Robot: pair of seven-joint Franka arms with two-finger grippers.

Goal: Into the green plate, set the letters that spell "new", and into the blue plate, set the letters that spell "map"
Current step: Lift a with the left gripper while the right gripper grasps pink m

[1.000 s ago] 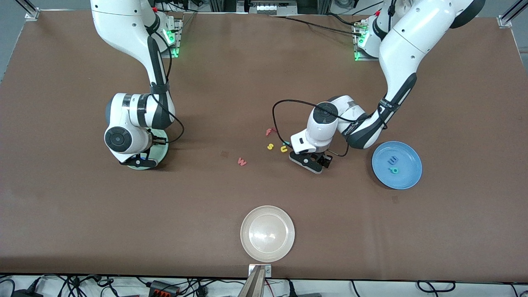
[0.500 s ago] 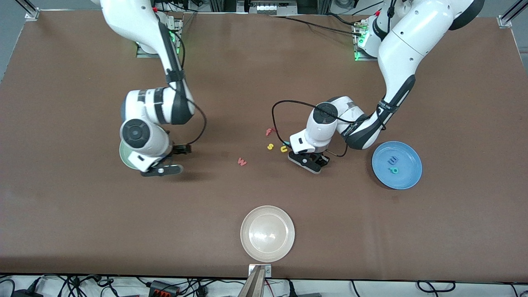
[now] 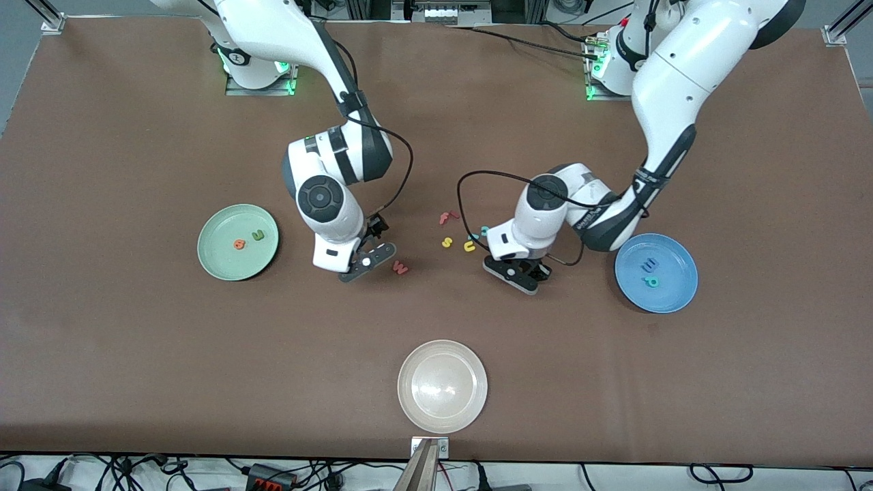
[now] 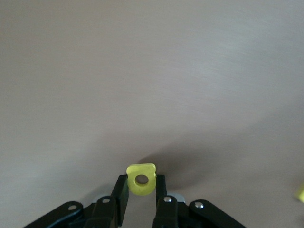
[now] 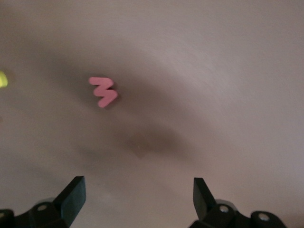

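Since the earlier frames the right arm has swung away from the green plate (image 3: 237, 243) toward the middle of the table, leaving the plate uncovered, and the left gripper has clamped shut while staying in nearly the same place. The right gripper (image 3: 366, 260) now hangs low over the brown table (image 3: 136, 354) with its fingers (image 5: 73, 194) spread wide and nothing between them; the pinkish-red "w" (image 3: 400, 267) lies flat on the table just beside it, toward the left arm's end, and shows ahead of the fingers in the right wrist view (image 5: 103, 91). The left gripper (image 3: 520, 271) is down at the table, clenched on the yellow "a" (image 4: 141, 179), which stands pinched between its two black fingers (image 4: 121, 194). In the green plate lie the orange "e" (image 3: 239, 244) and the olive-green "n" (image 3: 258, 235); in the blue plate (image 3: 656, 273), toward the left arm's end, lie the blue "m" (image 3: 652, 262) and the teal "p" (image 3: 652, 280). Between the two grippers sit the spare letters: the red "f" (image 3: 447, 217), the yellow "s" (image 3: 447, 242), the yellow "u" (image 3: 469, 246) and the teal "c" (image 3: 484, 231), all close together. A cream-white plate (image 3: 442, 386) sits alone near the table edge closest to the front camera. The tabletop is a plain matte brown sheet; cables trail along the floor below that edge, and green lights glow at both arm bases.
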